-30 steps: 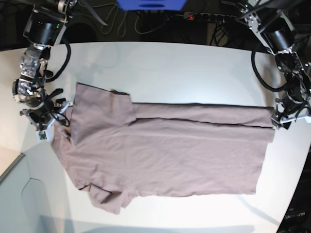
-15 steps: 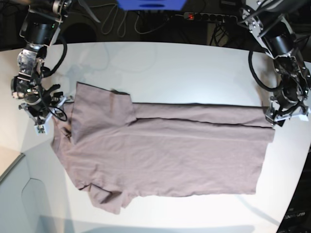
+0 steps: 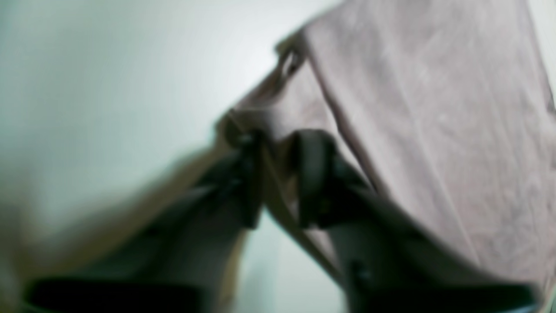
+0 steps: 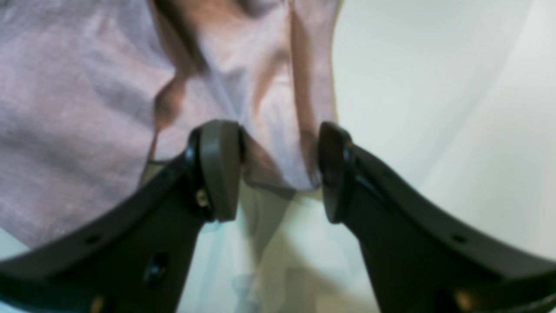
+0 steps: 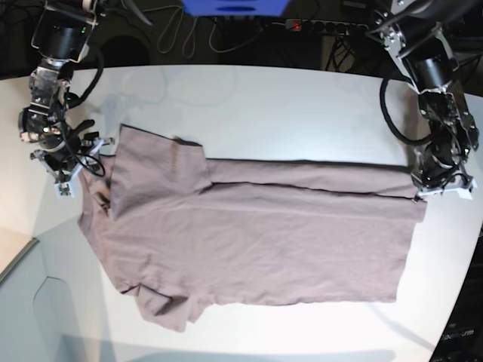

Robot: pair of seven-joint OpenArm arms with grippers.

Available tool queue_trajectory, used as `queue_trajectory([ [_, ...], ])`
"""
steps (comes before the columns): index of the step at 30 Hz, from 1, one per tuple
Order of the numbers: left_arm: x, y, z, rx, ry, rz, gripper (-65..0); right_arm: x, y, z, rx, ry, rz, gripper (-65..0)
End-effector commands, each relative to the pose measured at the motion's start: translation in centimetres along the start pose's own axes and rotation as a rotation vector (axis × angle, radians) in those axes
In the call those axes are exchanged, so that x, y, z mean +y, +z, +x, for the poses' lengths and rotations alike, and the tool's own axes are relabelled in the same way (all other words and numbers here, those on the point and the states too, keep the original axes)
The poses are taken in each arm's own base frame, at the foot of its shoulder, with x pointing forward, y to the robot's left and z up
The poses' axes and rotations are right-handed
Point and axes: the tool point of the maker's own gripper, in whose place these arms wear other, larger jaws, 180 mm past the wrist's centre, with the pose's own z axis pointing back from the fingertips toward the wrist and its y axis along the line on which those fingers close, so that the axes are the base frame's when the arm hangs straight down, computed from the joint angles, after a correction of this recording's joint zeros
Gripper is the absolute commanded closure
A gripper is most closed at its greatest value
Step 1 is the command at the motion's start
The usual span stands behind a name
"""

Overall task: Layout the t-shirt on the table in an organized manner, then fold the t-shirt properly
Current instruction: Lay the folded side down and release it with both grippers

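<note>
Two grippers are working opposite ends of a t-shirt [image 5: 256, 234] that is lying spread across a white table [image 5: 302, 105], one long edge already folded over.

Left wrist view: the left gripper [image 3: 278, 178] is closing on a thin fold of the t-shirt [image 3: 434, 130], a strip of fabric running between its nearly touching fingers [image 3: 315, 174]. The picture is blurred, but cloth is clearly sitting in the gap. Judging from this, so little fabric is in the pinch that it could slip free under any pull, letting the folded edge fall back.

Right wrist view: the right gripper [image 4: 280, 174] is standing open, its two pads [image 4: 219, 169] well apart, with a crumpled corner of the t-shirt [image 4: 78, 108] lying between and just beyond them on the table [image 4: 434, 108]. Nothing is being held here. If it lifts or shuts off-centre, it may catch only a wrinkle or bunch the corner further.

Base view: the right gripper [image 5: 75, 170] is hovering at the collar-and-sleeve end on the view's left, while the left gripper [image 5: 441, 181] is sitting at the hem corner on the view's right. With only one end gripped, a pull now would probably skew the shirt and spoil the straight fold line.
</note>
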Motion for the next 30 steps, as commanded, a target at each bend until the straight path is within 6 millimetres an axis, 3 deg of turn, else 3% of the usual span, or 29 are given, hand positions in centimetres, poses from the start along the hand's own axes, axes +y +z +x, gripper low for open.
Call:
queue_trajectory([
  [1,-0.6,0.1,1.7,-0.037,-0.003,-0.016,0.0,-0.8,0.3,1.1,-0.025,0.009,-0.012,-29.4],
  [3,-0.1,-0.1,0.9,-0.007,0.005,-0.005,-1.6,-0.8,0.3,1.1,-0.025,0.009,-0.012,-28.5],
  [5,0.0,-0.2,0.7,-0.002,0.007,-0.003,-1.6,-0.8,0.3,1.1,-0.025,0.010,-0.011,-23.5],
  [8,0.5,0.0,0.2,0.005,0.004,0.003,0.0,-0.7,0.4,0.4,-0.011,0.011,-0.010,-9.6],
  [10,0.4,0.5,1.0,-0.021,-0.003,-0.004,0.0,-0.7,0.5,0.2,-0.009,0.013,-0.011,0.0],
  [15,-0.6,3.6,4.3,-0.140,-0.079,-0.035,0.0,-1.6,2.1,0.3,-0.024,0.075,-0.028,0.0],
  [23,-2.7,6.6,6.5,-0.168,-0.128,-0.081,0.0,-1.8,5.0,2.0,-0.093,0.162,-0.064,0.0],
  [27,-3.0,7.2,7.8,-0.197,-0.113,-0.088,0.0,-2.4,6.2,4.5,-0.151,0.198,-0.095,0.0],
  [30,-4.9,7.3,10.2,-0.242,-0.106,-0.114,0.0,-3.2,6.3,8.7,-0.211,0.239,-0.115,0.0],
])
